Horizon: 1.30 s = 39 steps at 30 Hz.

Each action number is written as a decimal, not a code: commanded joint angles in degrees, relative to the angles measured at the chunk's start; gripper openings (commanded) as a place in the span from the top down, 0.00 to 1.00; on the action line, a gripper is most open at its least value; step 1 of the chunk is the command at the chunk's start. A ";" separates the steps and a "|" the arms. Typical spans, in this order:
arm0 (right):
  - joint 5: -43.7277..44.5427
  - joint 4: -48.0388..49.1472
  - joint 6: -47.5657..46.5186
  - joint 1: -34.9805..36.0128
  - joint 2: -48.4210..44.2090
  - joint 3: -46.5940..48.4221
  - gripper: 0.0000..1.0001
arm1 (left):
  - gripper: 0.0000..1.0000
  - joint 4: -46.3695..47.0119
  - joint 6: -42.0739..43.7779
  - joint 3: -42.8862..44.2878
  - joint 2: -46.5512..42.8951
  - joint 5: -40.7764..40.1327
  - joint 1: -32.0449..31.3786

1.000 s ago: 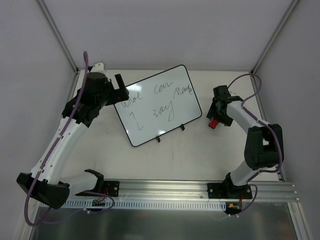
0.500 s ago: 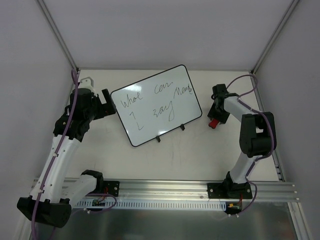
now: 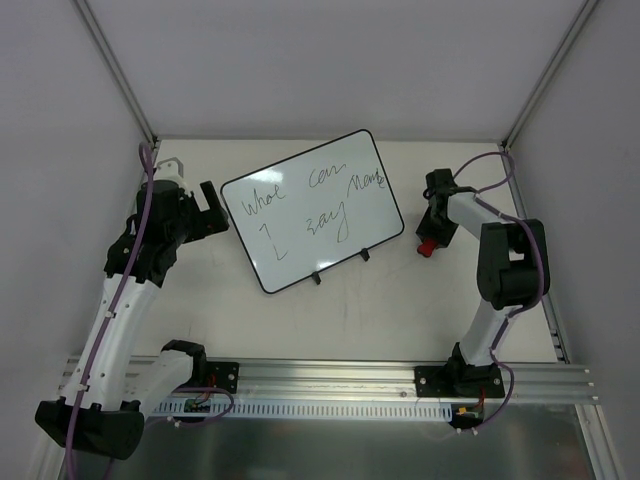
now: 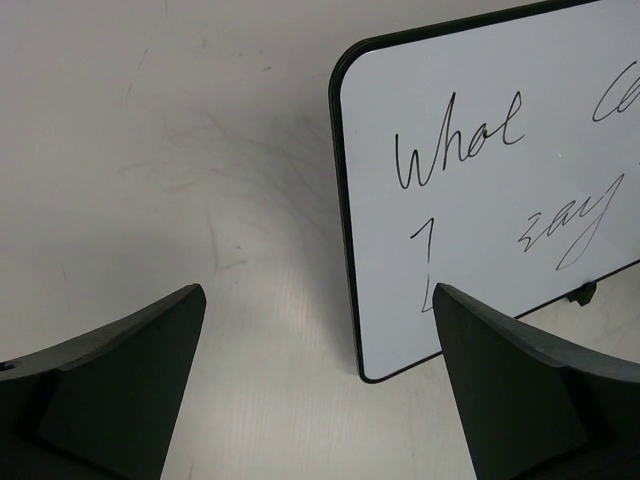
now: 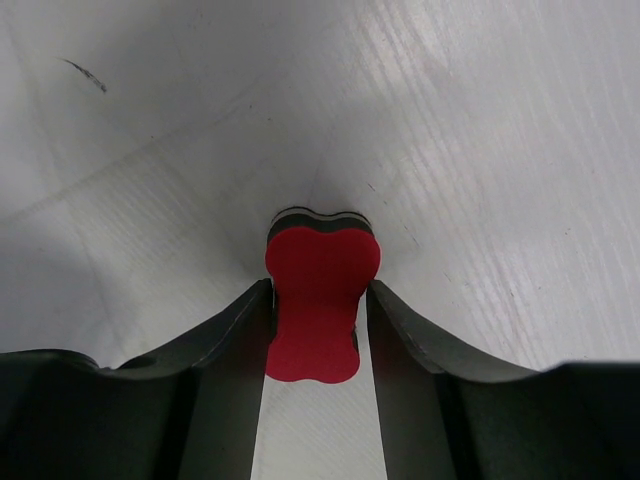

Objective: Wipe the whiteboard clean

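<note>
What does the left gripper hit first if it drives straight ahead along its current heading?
Likely the whiteboard: its black-rimmed short edge lies just right of centre between the open fingers of the left gripper. Depth is unclear, so the tabletop could come first.

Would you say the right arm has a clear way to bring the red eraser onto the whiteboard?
Probably yes. The right fingers are shut on the red eraser, just right of the whiteboard, with only bare table between them. The left fingers sit open off the board's left edge.
</note>
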 commanded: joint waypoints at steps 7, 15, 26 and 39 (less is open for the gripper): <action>-0.31 1.10 -0.04 -0.56 -1.97 0.73 0.71 | 0.01 0.75 1.45 -2.06 -0.61 1.43 1.35; -3.64 4.00 -6.01 0.67 -12.42 -2.96 0.87 | 0.01 2.33 1.97 -2.67 1.59 3.36 3.89; -6.72 13.84 -18.06 13.66 -25.01 -3.23 0.89 | 0.07 16.21 5.84 -2.85 7.38 16.71 10.21; -11.55 20.35 -31.94 27.21 -20.10 6.52 0.89 | 0.10 28.16 10.58 0.58 23.64 39.62 19.80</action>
